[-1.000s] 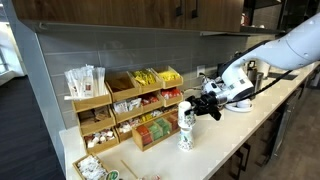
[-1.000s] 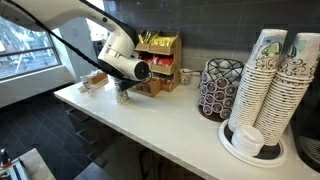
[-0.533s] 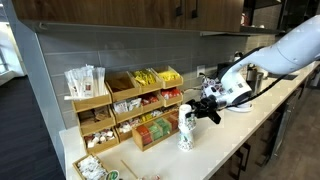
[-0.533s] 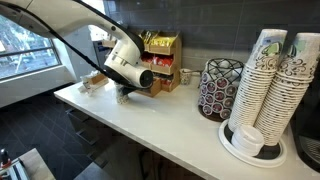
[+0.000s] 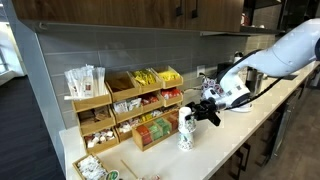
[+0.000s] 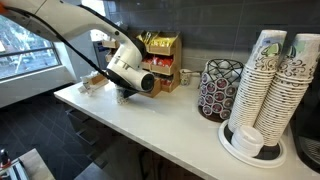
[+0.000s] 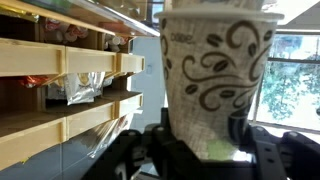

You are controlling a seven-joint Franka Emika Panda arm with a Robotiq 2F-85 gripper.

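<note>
Closest, the paper cup (image 7: 215, 80) stood upright between the jaws, which were about half open and holding its lower sides. It was white with brown swirls and a rolled rim. In an exterior view it was low over the worktop (image 5: 215, 150), whether resting I could not tell, just before the wooden rack (image 5: 125, 105). The upper bins held white packets (image 5: 84, 80) and yellow packets (image 5: 150, 77), the lower ones red and green sachets (image 5: 152, 130). Farther off, cup stacks (image 6: 277, 80) filled a round tray (image 6: 232, 146).
</note>
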